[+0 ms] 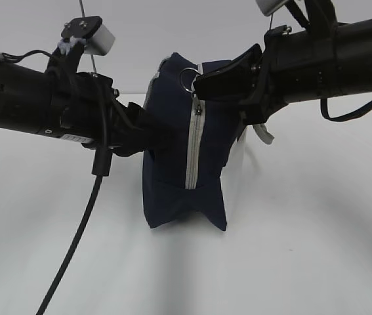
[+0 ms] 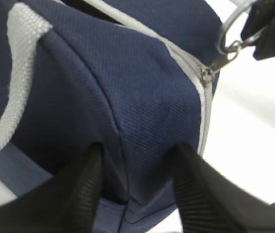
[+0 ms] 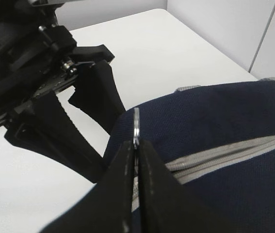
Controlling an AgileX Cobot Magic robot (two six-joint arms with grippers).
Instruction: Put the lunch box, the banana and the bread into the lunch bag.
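Note:
The navy lunch bag (image 1: 172, 177) stands on end on the white table, its grey zipper (image 1: 192, 151) running down the near face. My left gripper (image 1: 141, 134) is closing on the bag's left side. In the left wrist view its jaws straddle a fold of the bag (image 2: 127, 87). My right gripper (image 1: 199, 82) is shut on the metal ring pull (image 1: 187, 77) at the top of the zipper. In the right wrist view the ring (image 3: 136, 121) stands edge-on between the closed fingertips (image 3: 127, 150). The lunch box, banana and bread are out of view.
A grey strap handle (image 2: 21, 73) loops over the bag's side. A black cable (image 1: 74, 243) hangs from the left arm down to the table. The white table (image 1: 304, 249) stretches around the bag, with a wall close behind.

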